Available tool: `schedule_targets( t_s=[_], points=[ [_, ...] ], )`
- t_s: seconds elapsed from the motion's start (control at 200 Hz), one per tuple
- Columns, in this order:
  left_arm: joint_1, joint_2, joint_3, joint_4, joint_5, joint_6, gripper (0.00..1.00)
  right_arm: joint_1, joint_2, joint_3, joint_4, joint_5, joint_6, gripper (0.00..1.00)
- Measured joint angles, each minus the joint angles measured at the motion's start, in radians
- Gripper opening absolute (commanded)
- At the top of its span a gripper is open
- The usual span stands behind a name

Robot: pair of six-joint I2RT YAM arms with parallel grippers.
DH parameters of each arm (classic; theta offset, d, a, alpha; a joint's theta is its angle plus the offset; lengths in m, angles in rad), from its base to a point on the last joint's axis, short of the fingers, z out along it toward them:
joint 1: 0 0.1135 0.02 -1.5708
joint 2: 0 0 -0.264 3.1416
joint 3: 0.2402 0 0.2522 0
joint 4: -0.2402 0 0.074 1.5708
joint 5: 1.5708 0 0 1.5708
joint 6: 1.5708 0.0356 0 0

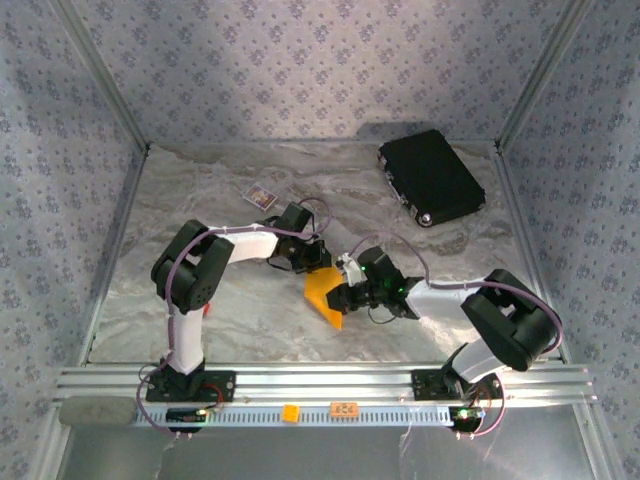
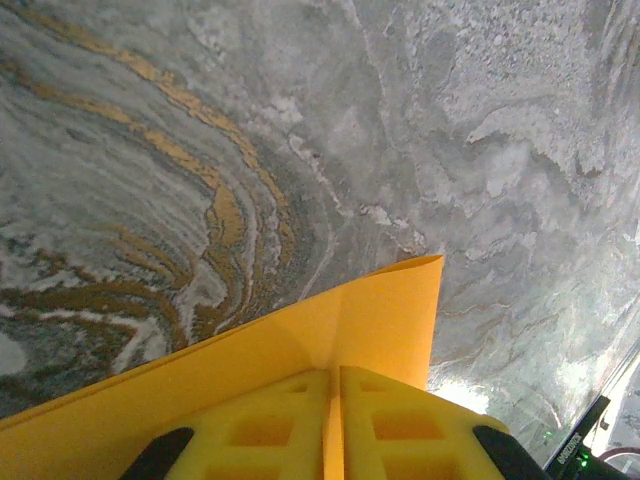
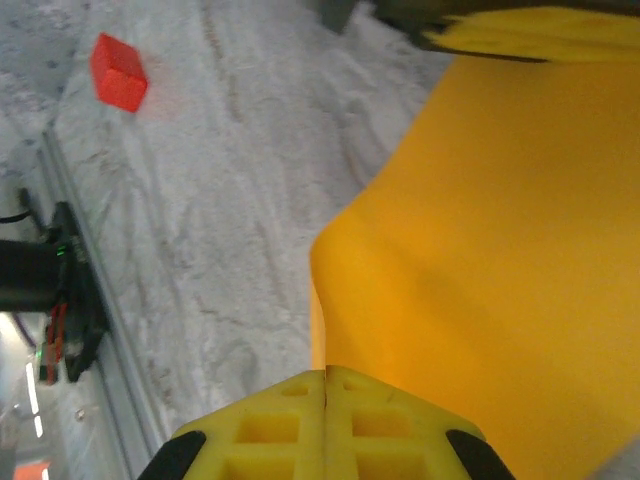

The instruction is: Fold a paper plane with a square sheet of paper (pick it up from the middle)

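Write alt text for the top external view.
The left arm and right arm meet mid-table, their jaws holding an orange-yellow sheet of paper between them over the marbled table. A black case lies far right, a small card farther left.

nothing is reading clearly here. a small orange tag [image 1: 345,408] on the front rail [image 1: 420,385] is carrying a few dark marks, too small to make out. a little card [image 1: 262,196] lying on the tabletop [image 1: 230,320] is showing some print, too blurred to read. a dark part [image 2: 578,452] at the lower right corner of the left wrist view is bearing pale lettering that is also staying illegible.
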State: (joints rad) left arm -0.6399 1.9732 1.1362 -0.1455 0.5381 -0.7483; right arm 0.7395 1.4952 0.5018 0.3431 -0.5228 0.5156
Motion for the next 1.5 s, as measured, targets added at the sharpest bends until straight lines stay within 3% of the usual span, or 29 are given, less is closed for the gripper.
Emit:
schedule_targets(
  t_s=[0.48, 1.499],
  points=[
    [0.000, 0.000, 0.000, 0.000, 0.000, 0.000, 0.11, -0.019, 0.000, 0.019, -0.112, 0.150, -0.013, 0.00],
    [0.000, 0.000, 0.000, 0.001, 0.000, 0.000, 0.11, -0.022, 0.026, 0.045, -0.161, 0.169, -0.026, 0.00]
  ],
)
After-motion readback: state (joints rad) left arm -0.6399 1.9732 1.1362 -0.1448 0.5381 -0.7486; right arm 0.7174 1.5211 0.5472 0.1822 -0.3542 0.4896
